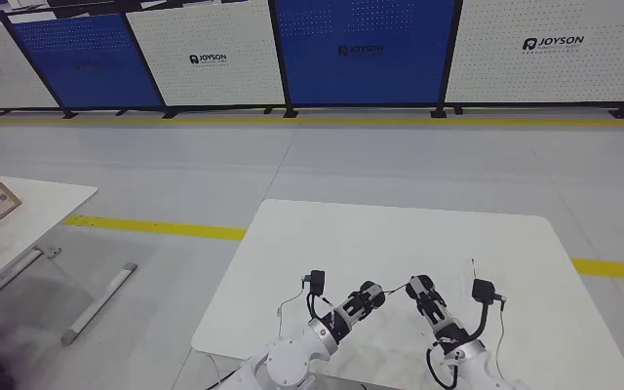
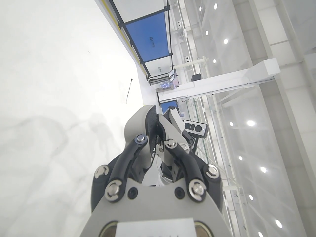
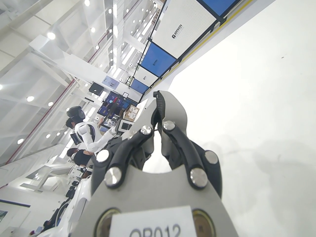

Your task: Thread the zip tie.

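Over the near part of the white table (image 1: 390, 234), my left gripper (image 1: 373, 291) and right gripper (image 1: 417, 284) face each other tip to tip. A thin black zip tie (image 1: 395, 288) spans the short gap between them. In the right wrist view, the right gripper (image 3: 159, 99) is shut on the zip tie, whose small black head (image 3: 156, 94) sticks out past the fingertips. The left gripper (image 2: 156, 114) is shut too, its pads pressed together, with the right gripper (image 2: 170, 113) close behind its tips. How the strap sits between the left pads is hidden.
A second black zip tie (image 1: 473, 263) lies loose on the table to the right of the arms, also in the left wrist view (image 2: 128, 90). Another white table (image 1: 39, 210) stands off to the left across a floor gap.
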